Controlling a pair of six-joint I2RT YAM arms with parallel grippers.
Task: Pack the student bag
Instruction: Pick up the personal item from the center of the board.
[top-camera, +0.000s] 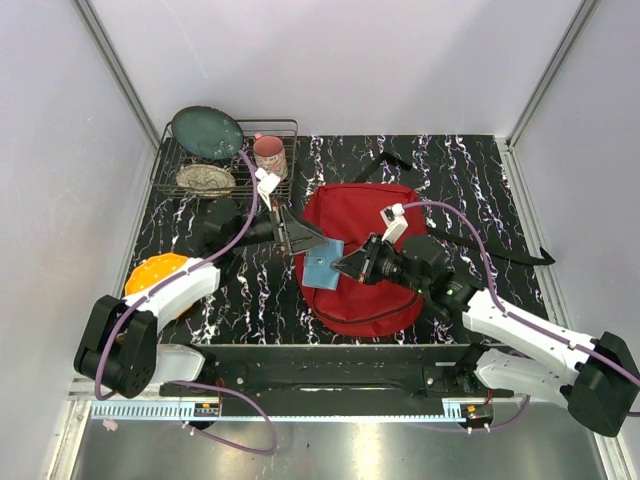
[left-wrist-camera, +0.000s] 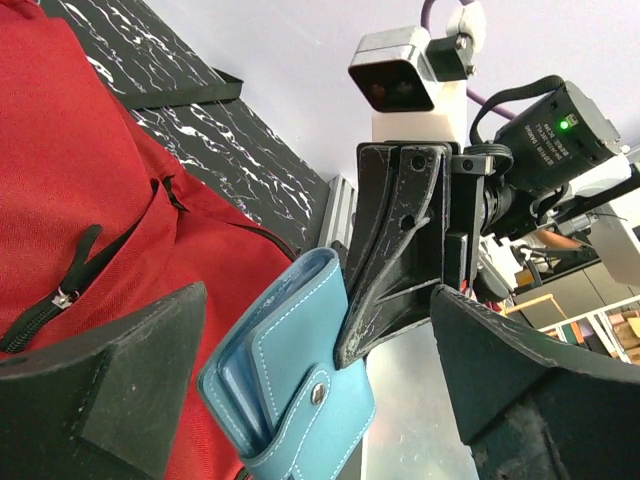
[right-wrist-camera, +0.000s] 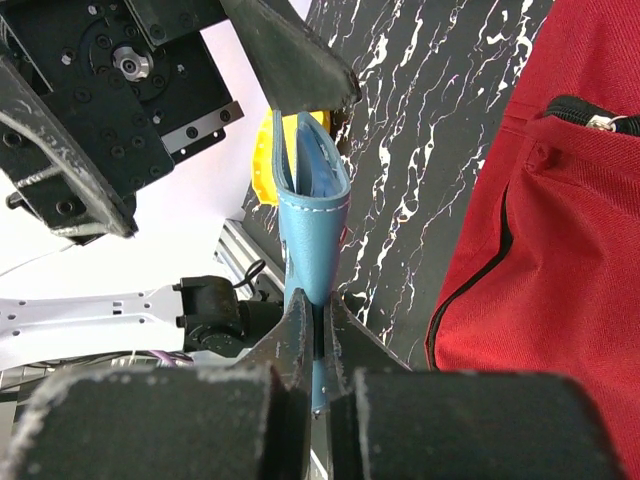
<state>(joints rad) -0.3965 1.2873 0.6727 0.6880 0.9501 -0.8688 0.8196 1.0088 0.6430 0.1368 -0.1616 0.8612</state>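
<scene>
Overhead, one red bag (top-camera: 365, 215) lies mid-table, with one blue wallet (top-camera: 322, 268) at its left edge, pinched by the right gripper (top-camera: 345, 267). The left gripper (top-camera: 310, 241) sits just beside it. One rack (top-camera: 270, 123) behind holds one plate (top-camera: 207, 132), one bowl (top-camera: 205, 179) and one cup (top-camera: 270, 155); one yellow thing (top-camera: 155, 272) lies at the left. Left wrist: its fingers spread wide and empty, straddling the wallet, and the bag's zip looks closed. Right wrist: jaws clamped on the wallet's edge. Likely a handover or stowing step; next needs an open pocket.
</scene>
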